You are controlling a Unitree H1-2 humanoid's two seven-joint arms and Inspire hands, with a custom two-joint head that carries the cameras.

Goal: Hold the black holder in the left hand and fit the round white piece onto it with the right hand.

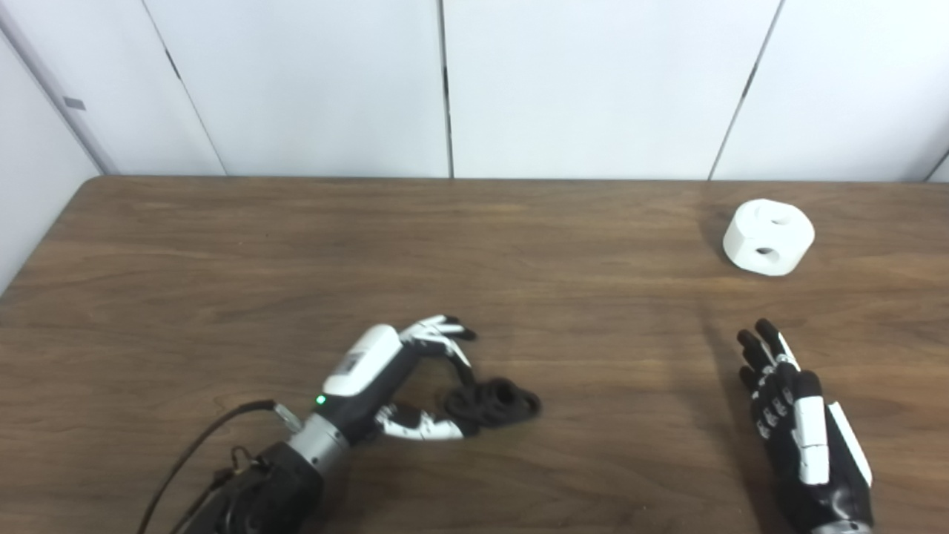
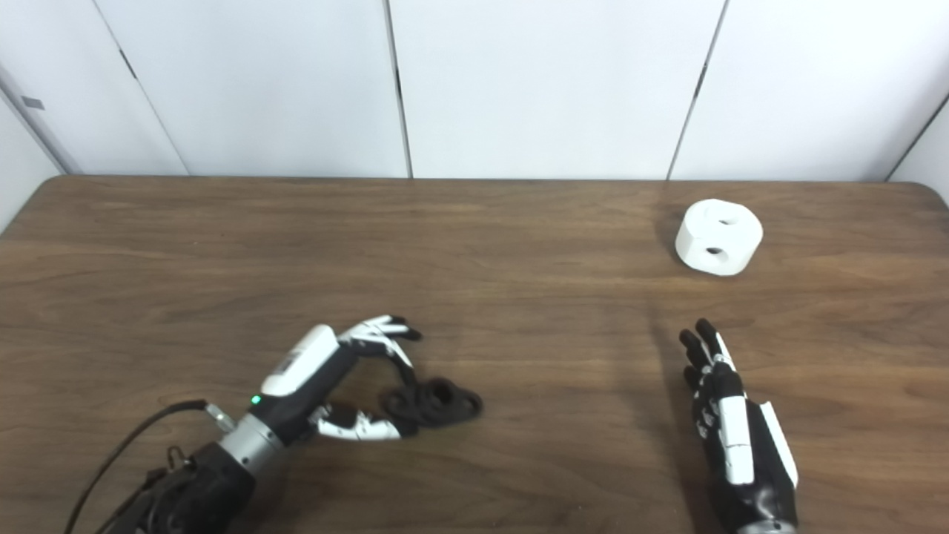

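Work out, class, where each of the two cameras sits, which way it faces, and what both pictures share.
Left eye view: on the head's left, looking down over the table; both forearms rise from the bottom edge.
Right eye view: a little to the right, same downward look; everything sits further left in frame.
Shared: left hand around the black holder, open right hand, white piece far right, white wall panels.
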